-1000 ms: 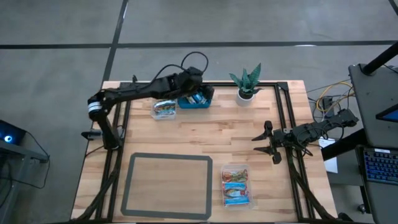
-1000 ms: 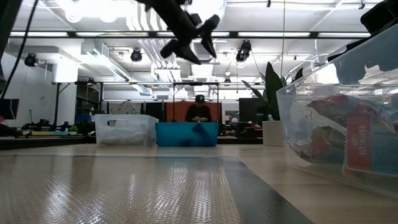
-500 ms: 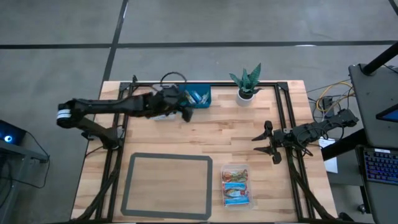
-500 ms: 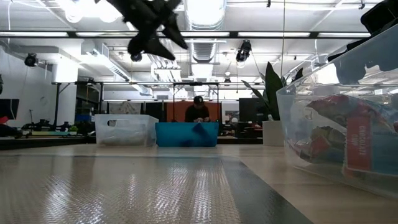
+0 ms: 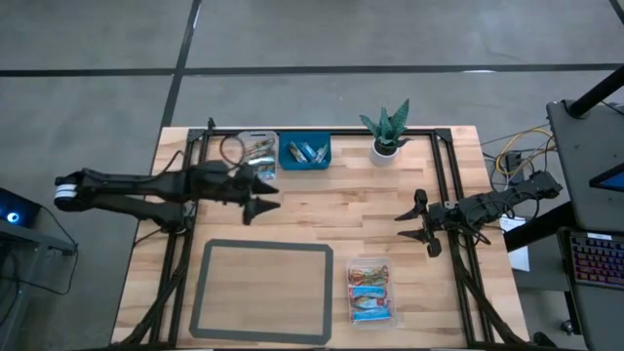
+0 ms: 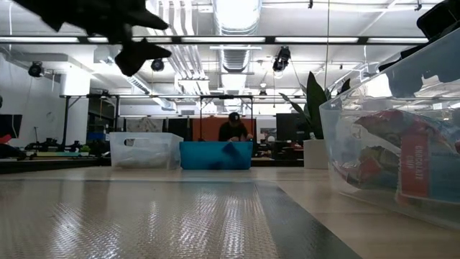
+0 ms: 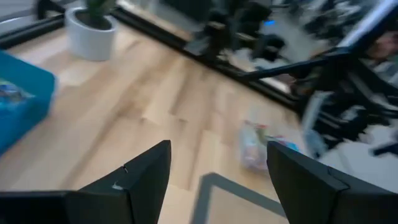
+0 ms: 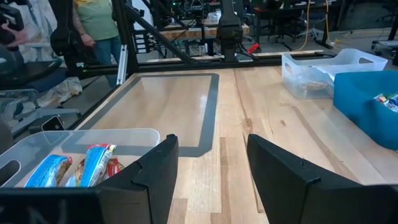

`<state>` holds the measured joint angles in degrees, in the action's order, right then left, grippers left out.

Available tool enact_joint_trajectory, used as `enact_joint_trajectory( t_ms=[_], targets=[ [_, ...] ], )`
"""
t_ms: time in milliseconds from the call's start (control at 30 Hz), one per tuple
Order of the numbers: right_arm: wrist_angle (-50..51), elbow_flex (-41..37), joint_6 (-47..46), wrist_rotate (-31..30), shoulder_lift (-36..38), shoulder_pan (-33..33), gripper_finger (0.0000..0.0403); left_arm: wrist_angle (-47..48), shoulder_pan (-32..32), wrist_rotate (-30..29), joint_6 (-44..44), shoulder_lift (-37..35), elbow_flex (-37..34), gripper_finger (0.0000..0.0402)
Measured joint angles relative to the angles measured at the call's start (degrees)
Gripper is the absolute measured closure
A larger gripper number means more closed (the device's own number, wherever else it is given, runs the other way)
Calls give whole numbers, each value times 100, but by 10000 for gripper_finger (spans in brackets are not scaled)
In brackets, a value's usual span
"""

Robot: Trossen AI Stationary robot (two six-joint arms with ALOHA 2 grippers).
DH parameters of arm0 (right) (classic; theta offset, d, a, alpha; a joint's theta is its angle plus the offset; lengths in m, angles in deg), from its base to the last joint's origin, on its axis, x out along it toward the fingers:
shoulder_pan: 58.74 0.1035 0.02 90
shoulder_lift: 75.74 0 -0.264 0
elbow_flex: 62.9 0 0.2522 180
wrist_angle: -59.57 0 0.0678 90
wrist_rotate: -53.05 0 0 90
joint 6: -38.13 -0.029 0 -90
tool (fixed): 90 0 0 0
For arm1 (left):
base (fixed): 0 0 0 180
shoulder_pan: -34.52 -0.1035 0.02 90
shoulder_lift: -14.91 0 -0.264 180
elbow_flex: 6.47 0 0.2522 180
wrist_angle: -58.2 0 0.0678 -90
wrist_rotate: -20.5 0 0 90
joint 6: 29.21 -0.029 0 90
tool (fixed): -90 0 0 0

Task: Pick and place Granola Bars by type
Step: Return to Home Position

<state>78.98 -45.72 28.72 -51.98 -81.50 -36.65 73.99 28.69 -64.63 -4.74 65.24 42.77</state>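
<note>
Above the wooden table (image 5: 331, 205), the left gripper (image 5: 263, 195) hangs clear of the boards. Its fingers are spread wide with nothing between them. The grey-framed mat (image 5: 263, 245) lies just to one side of it. The right gripper (image 5: 408, 226) waits well apart, facing the left one, also wide open and empty. On the left gripper's other side, near the table edge with the potted plant (image 5: 387, 132), a clear tub (image 5: 242, 146) stands just beside a blue bin (image 5: 327, 156). The granola bars (image 5: 304, 152) in each lie slantwise. Ahead of the right gripper, off toward the mat, stands a second clear tub (image 5: 371, 259). Its bars lie flat and side by side, with their long axes across the tub, running the way that gripper points.
</note>
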Motion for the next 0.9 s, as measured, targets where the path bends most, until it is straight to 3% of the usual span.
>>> enact_joint_trajectory(
  t_ms=[433,900],
  targets=[
    [0,0,0,-1,-2,-2,220,-418,69,349,-1,-2237,-2127,156],
    [2,0,0,-1,-2,-2,220,-555,434,348,208,-3652,-3120,156]
  ],
)
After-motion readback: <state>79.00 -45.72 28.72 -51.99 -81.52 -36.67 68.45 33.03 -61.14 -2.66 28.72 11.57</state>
